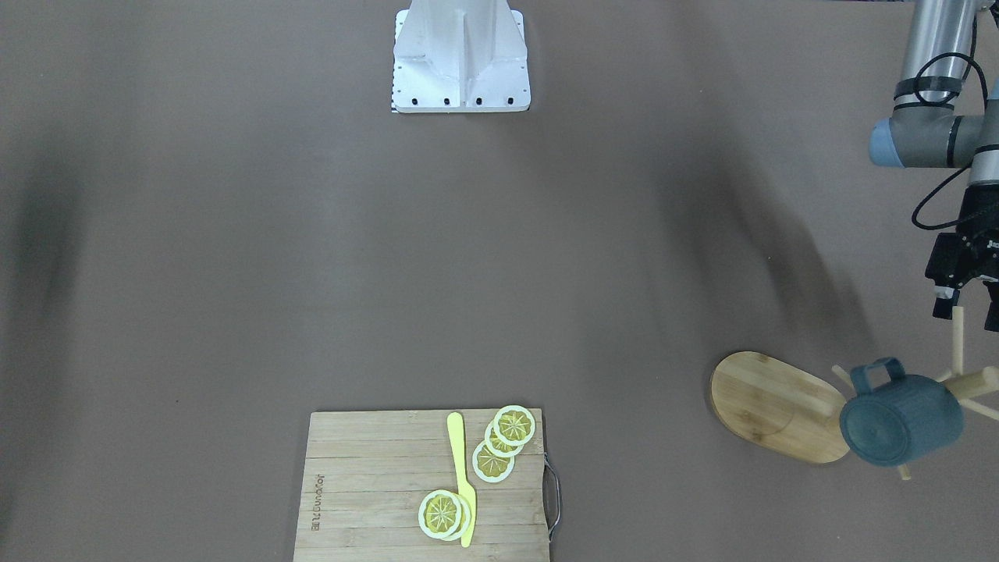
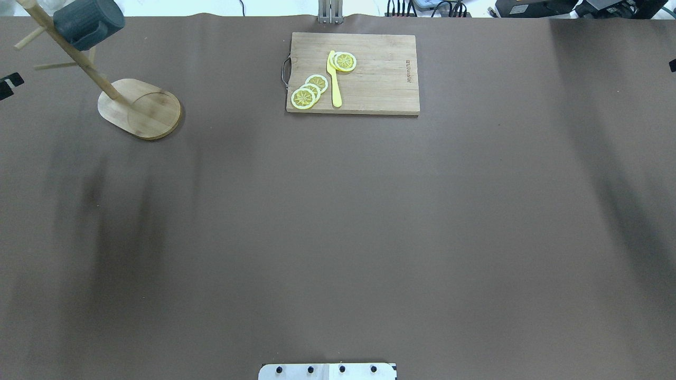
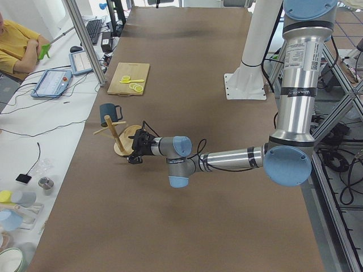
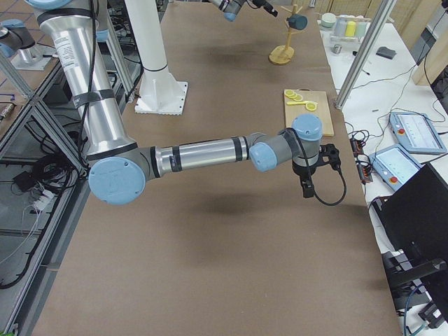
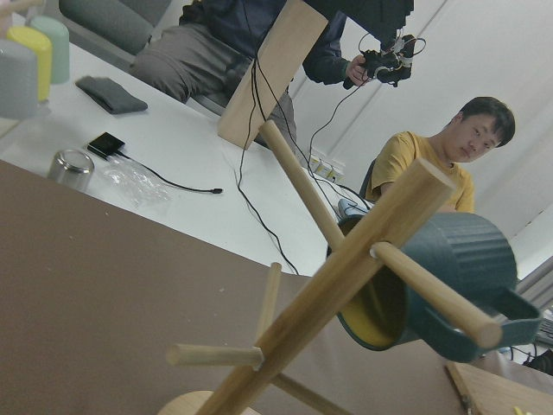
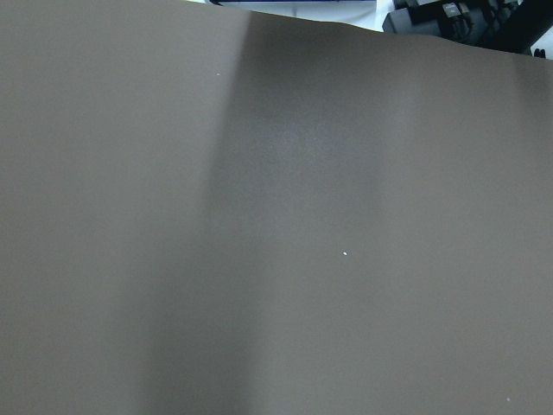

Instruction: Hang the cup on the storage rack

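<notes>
The cup (image 1: 901,421) hangs on the storage rack (image 1: 773,406). An upper peg runs into its open mouth, and the dark body lies on its side with the yellow mouth turned toward the pole. It hangs over the edge of the oval base, clear of the table.

The left gripper (image 1: 968,306) hovers just beside the rack, on the side facing the robot and away from the base's far end. Its two black fingers (image 1: 943,300) stand apart with nothing between them that they grip. One thin peg points up toward the gap, though I can't tell whether it reaches in. The gripper touches neither the cup nor the pole. From its wrist camera the pole, the pegs and the mug fill the view.

The right gripper (image 4: 306,187) is well apart from the rack, far along the table and pointing down over bare brown tabletop. Only the side view really shows it, with its fingers open.

Also well away from the rack lies a slatted cutting board (image 1: 375,484) with a metal handle. It carries several lemon slices (image 1: 515,425) and a yellow knife (image 1: 462,476) laid among them. Beyond the rack a man in a yellow shirt (image 5: 458,156) sits at a white side table.
</notes>
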You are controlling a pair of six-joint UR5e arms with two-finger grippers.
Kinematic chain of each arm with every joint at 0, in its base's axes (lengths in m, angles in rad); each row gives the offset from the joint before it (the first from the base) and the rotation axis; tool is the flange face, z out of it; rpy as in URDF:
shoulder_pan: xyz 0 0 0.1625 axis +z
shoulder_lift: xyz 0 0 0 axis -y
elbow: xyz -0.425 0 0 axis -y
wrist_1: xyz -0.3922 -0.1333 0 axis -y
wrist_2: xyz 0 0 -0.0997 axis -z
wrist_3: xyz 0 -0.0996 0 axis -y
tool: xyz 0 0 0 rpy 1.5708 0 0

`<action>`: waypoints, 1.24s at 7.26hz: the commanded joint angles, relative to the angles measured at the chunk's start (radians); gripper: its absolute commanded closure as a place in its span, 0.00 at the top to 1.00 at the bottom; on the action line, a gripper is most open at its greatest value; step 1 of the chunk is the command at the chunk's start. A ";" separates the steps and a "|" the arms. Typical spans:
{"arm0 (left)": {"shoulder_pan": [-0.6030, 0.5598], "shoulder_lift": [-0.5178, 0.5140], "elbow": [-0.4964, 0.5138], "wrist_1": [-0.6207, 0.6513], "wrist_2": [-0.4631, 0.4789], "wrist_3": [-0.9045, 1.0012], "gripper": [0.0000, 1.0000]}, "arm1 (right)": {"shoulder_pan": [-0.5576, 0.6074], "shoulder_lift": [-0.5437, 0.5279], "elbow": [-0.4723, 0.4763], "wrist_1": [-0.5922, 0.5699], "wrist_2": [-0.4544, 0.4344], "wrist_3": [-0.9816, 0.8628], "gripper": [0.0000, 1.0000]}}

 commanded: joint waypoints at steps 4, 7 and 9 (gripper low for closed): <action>-0.136 0.027 -0.061 0.417 0.002 0.578 0.98 | 0.027 -0.043 -0.002 -0.001 -0.003 -0.062 0.99; -0.247 0.016 -0.194 0.798 -0.207 0.691 0.98 | 0.027 -0.046 -0.003 -0.001 -0.006 -0.062 0.99; -0.384 -0.036 -0.203 1.004 -0.582 0.691 0.98 | 0.024 -0.043 -0.014 -0.003 -0.029 -0.064 0.99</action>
